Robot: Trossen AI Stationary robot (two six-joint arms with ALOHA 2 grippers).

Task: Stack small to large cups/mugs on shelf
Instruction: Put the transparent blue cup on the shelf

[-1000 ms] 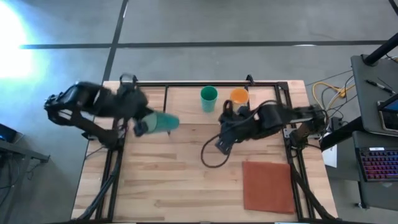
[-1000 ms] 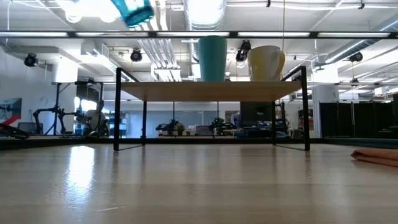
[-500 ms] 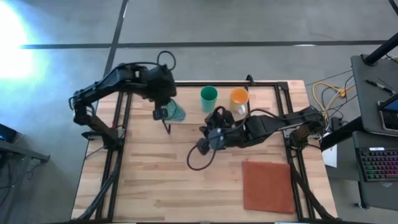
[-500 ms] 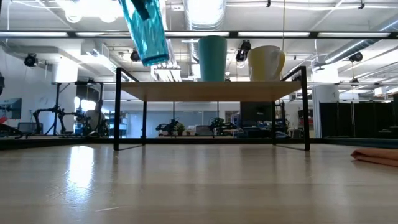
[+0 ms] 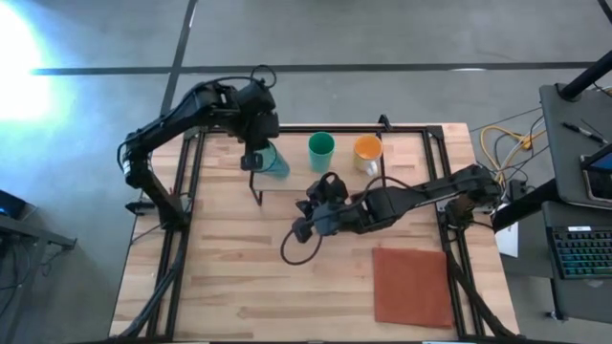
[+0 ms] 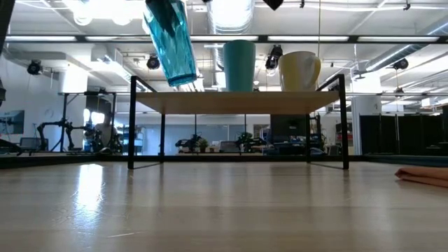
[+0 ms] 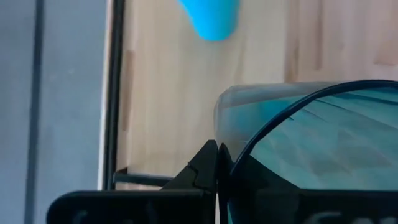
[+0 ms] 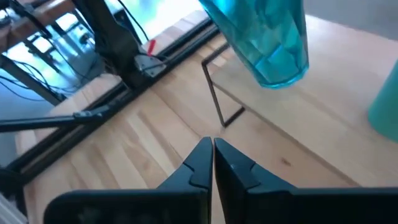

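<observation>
- I see the tumbler [image 6: 170, 42] as see-through ribbed teal plastic, glossy.
- The shelf [image 6: 238, 102] looks like pale matt wood on thin black metal legs.
- The table [image 5: 249, 268] is smooth planked wood with a slight sheen.
- The mat [image 5: 411, 285] reads matt reddish-brown.

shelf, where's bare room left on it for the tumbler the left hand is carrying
The shelf is bare at its left end, between its left edge and the green cup; the tumbler, held tilted by the left hand, hangs above that stretch. The right part is crowded: green cup, then orange mug close beside it. The right hand waits over the table, off the shelf.
</observation>
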